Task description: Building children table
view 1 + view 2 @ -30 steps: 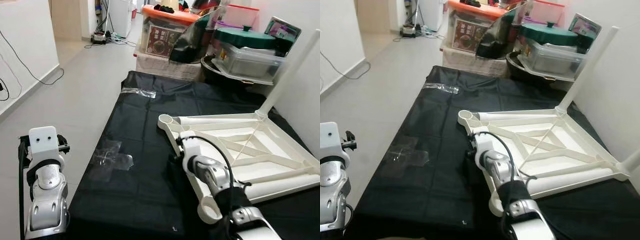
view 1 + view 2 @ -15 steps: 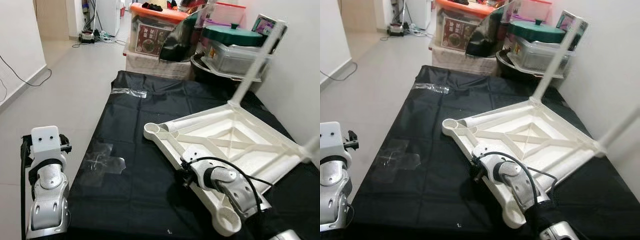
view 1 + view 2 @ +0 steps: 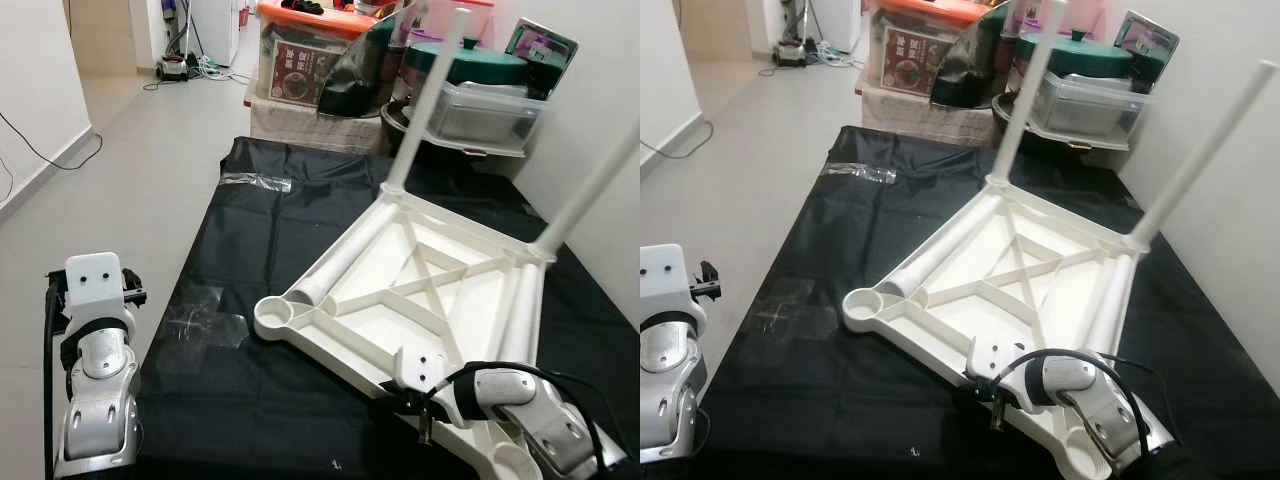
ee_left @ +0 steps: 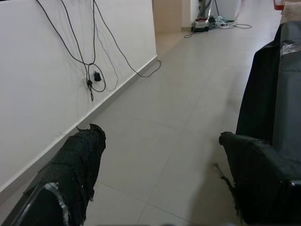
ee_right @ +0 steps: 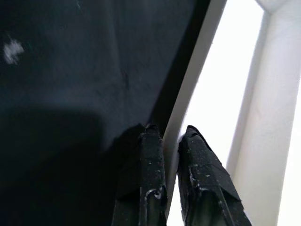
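Item: white plastic children's table (image 3: 430, 290), upside down, lying on a black cloth sheet (image 3: 270, 240) spread over a raised table top. Two long white round legs are standing up from its far corners: one (image 3: 425, 95) toward the clutter at the back, the other (image 3: 590, 180) toward the white wall on the right. A further white tube (image 3: 345, 262) is lying along the left inner edge of the frame, ending beside an open round corner socket (image 3: 273, 313).

Right gripper (image 5: 170, 136): its two black fingers are pinching the thin rim of the table's near edge, one finger (image 5: 149, 169) outside against the cloth, the other (image 5: 204, 174) inside the frame, nearly closed with only the rim between them.

Left gripper (image 4: 160, 174): its fingers are standing wide apart and holding nothing, hanging over bare floor beside the sheet's edge, well apart from the table.

Clear tape patches (image 3: 215, 318) are sticking to the cloth left of the socket. Stacked plastic storage boxes (image 3: 320, 65) and a green-lidded container (image 3: 475, 85) are sitting beyond the sheet. Black cables (image 4: 94, 56) are dangling down the white wall.
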Tool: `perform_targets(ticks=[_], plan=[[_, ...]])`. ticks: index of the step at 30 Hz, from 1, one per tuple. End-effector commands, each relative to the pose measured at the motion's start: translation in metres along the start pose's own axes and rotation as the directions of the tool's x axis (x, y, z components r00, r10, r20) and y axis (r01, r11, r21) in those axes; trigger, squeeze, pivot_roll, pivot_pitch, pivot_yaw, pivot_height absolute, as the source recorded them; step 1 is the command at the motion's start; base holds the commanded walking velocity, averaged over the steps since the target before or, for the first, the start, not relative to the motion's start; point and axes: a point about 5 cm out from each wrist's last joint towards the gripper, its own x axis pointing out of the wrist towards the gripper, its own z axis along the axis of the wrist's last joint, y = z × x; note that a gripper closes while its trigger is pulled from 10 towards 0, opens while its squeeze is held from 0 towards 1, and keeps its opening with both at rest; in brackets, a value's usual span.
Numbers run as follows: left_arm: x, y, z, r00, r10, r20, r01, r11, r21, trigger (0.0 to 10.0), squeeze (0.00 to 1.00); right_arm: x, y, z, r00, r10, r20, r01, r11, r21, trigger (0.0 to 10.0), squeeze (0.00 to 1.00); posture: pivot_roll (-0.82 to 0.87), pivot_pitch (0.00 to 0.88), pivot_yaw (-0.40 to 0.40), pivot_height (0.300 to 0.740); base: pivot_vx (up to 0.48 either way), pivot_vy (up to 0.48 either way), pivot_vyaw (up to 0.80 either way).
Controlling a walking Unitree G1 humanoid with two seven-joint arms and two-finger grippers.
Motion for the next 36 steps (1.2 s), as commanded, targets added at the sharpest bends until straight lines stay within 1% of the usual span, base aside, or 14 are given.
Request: perform_targets(ticks=[1, 2, 6, 8, 10, 13, 21, 22, 23, 27, 28, 30, 34, 36], plan=[[0.001, -0.002, -0.001, 1.000, -0.008, 0.001, 0.008, 1.000, 0.008, 10.0, 0.00, 0.001, 0.004, -0.010, 0.991, 0.090, -0.099, -0.104, 0.984, -0.145, 0.0, 0.00, 0.07, 0.000, -0.149, 0.740, 0.000, 0.000, 0.00], [0.001, -0.002, -0.001, 1.000, -0.009, 0.002, 0.009, 1.000, 0.008, 10.0, 0.00, -0.002, -0.004, -0.014, 0.987, 0.082, -0.139, -0.111, 0.970, -0.216, 0.0, 0.00, 0.07, 0.000, -0.149, 0.740, 0.000, 0.000, 0.00], [0.001, -0.002, 0.000, 1.000, -0.009, 0.003, 0.009, 1.000, 0.008, 10.0, 0.00, -0.005, -0.008, -0.016, 0.983, 0.078, -0.166, -0.120, 0.958, -0.261, 0.0, 0.00, 0.07, 0.000, -0.149, 0.740, 0.000, 0.000, 0.00], [0.001, -0.003, 0.000, 1.000, -0.011, 0.006, 0.011, 1.000, 0.009, 10.0, 0.00, -0.012, -0.013, -0.020, 0.968, 0.117, -0.221, -0.192, 0.913, -0.359, 0.0, 0.00, 0.07, 0.000, -0.153, 0.740, 0.000, 0.000, 0.00], [0.001, -0.004, 0.000, 1.000, -0.013, 0.007, 0.013, 1.000, 0.010, 10.0, 0.00, -0.014, -0.014, -0.024, 0.957, 0.141, -0.255, -0.237, 0.886, -0.399, 0.0, 0.00, 0.07, 0.000, -0.153, 0.740, 0.000, 0.000, 0.00], [0.001, -0.004, -0.001, 1.000, -0.015, 0.007, 0.015, 1.000, 0.013, 10.0, 0.00, -0.014, -0.012, -0.025, 0.951, 0.169, -0.259, -0.268, 0.870, -0.415, 0.0, 0.00, 0.08, 0.000, -0.160, 0.740, 0.000, 0.000, 0.00], [0.002, -0.004, -0.001, 1.000, -0.019, 0.005, 0.019, 1.000, 0.018, 10.0, 0.00, -0.008, -0.009, -0.027, 0.954, 0.178, -0.241, -0.266, 0.876, -0.402, 0.0, 0.00, 0.08, 0.000, -0.155, 0.740, 0.000, 0.000, 0.00], [0.002, -0.005, -0.002, 1.000, -0.022, 0.004, 0.022, 1.000, 0.018, 10.0, 0.00, -0.007, -0.009, -0.027, 0.959, 0.171, -0.227, -0.251, 0.885, -0.393, 8.9, 0.00, 0.07, 0.000, -0.151, 0.740, 0.000, 0.000, 0.00], [0.001, -0.006, -0.002, 1.000, -0.026, 0.002, 0.026, 0.999, 0.019, 10.0, 0.00, -0.007, -0.008, -0.026, 0.961, 0.180, -0.210, -0.250, 0.890, -0.382, 10.0, 0.00, 0.07, 0.000, -0.149, 0.740, 0.000, 0.000, 0.00], [0.001, -0.007, -0.003, 0.999, -0.033, 0.001, 0.033, 0.999, 0.019, 10.0, 0.00, -0.008, -0.007, -0.028, 0.961, 0.190, -0.200, -0.254, 0.896, -0.366, 10.0, 0.00, 0.06, 0.000, -0.145, 0.740, 0.000, 0.000, 0.00], [0.001, -0.008, -0.003, 0.999, -0.035, 0.001, 0.035, 0.999, 0.019, 10.0, 0.00, -0.010, -0.010, -0.029, 0.966, 0.172, -0.192, -0.230, 0.910, -0.344, 10.0, 1.00, 0.06, 0.000, -0.144, 0.740, 0.000, 0.000, 0.00], [0.001, -0.008, -0.003, 0.999, -0.035, 0.001, 0.035, 0.999, 0.019, 10.0, 0.00, -0.010, -0.010, -0.029, 0.966, 0.172, -0.192, -0.230, 0.910, -0.344, 10.0, 1.00, 0.06, 0.000, -0.144, 0.740, 0.000, 0.000, 0.00], [0.002, -0.007, -0.003, 0.999, -0.037, 0.002, 0.037, 0.999, 0.019, 10.0, 0.00, -0.018, -0.024, -0.014, 0.989, 0.107, -0.100, -0.130, 0.954, -0.272, 10.0, 1.00, 0.06, 0.000, -0.144, 0.740, 0.000, 0.000, 0.00], [0.002, -0.006, -0.002, 0.999, -0.040, 0.012, 0.040, 0.999, 0.019, 10.0, 0.00, -0.027, -0.032, 0.006, 0.996, 0.090, 0.014, -0.084, 0.969, -0.232, 10.0, 1.00, 0.06, 0.000, -0.141, 0.740, 0.000, 0.000, 0.00]])
